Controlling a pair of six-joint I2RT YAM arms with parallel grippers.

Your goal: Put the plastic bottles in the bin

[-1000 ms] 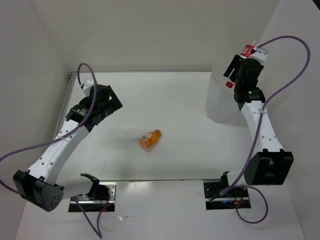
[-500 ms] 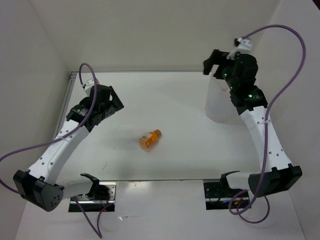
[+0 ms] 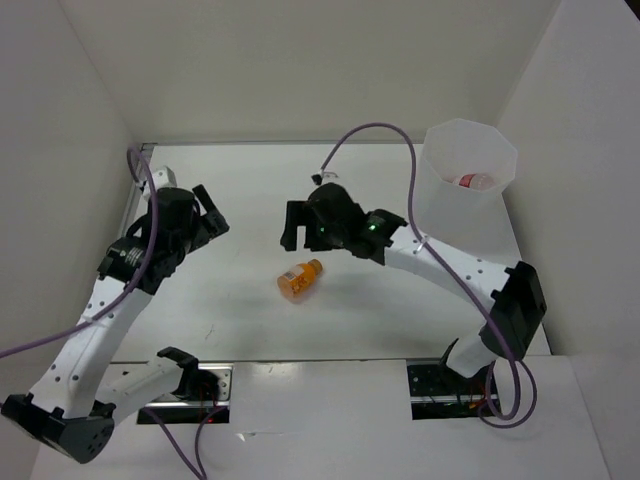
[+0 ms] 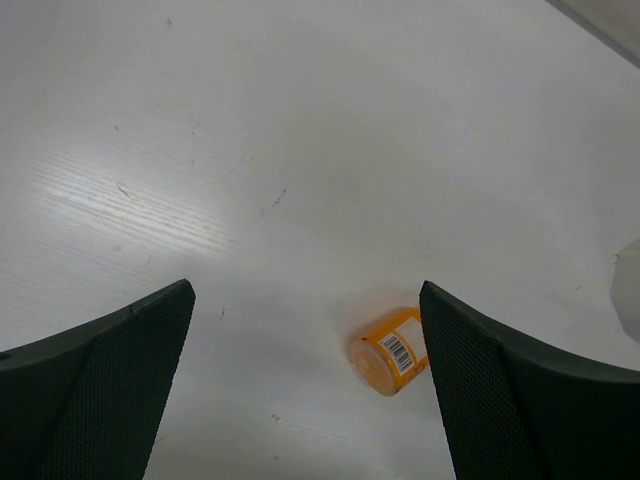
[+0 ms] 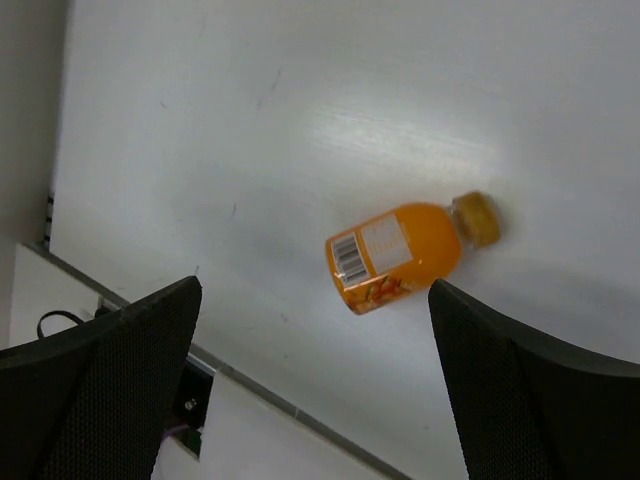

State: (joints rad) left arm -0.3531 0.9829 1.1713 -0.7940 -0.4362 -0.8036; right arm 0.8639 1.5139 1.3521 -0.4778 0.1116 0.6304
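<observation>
A stubby orange plastic bottle point(image 5: 398, 256) lies on its side on the white table point(image 3: 250, 180), well apart from the tall translucent white faceted bin point(image 3: 440, 212) at the far right, where a red-marked bottle point(image 3: 473, 181) shows inside. The right gripper point(image 5: 312, 300) hovers above the orange one, fingers spread wide and empty; the left gripper point(image 4: 305, 300) likewise gapes empty. This looks like the reach for the bottle: the right gripper would next need to descend, straddle its body and close.

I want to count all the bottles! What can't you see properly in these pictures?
- Inside the bin, top view: its cloudy walls hide most of it. Only one reddish bottle shows, so the bottles inside can't be counted.
- Words on the orange bottle label: too small to read in every view.
- The orange bottle's cap, left wrist view: hidden behind the jaw on the right side of the picture.
</observation>
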